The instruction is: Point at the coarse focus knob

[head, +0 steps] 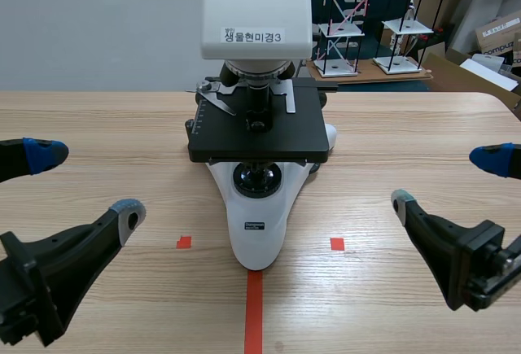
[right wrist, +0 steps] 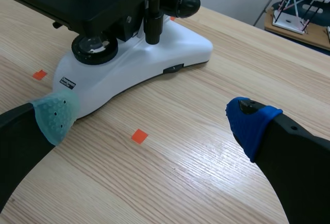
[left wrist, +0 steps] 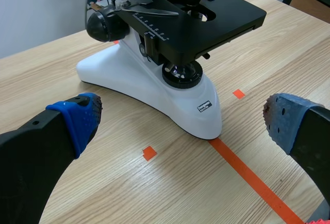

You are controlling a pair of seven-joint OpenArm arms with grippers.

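A white microscope [head: 257,207] with a black stage [head: 259,130] stands at the table's middle, its base nose toward me. In the left wrist view a large black focus knob [left wrist: 105,26] shows on the microscope's side beyond my left finger. In the right wrist view the matching black knob [right wrist: 185,0] sits on the other side, far ahead of the gripper. My left gripper [head: 85,181] is open, low at the left, well short of the microscope [left wrist: 154,87]. My right gripper [head: 444,180] is open at the right, also apart from the microscope [right wrist: 129,64]. Neither holds anything.
Small orange-red squares [head: 184,242] [head: 337,243] and a tape line [head: 254,313] mark the wooden table [head: 407,126]. Behind the table stand white rack models [head: 346,20] and cardboard boxes [head: 496,37].
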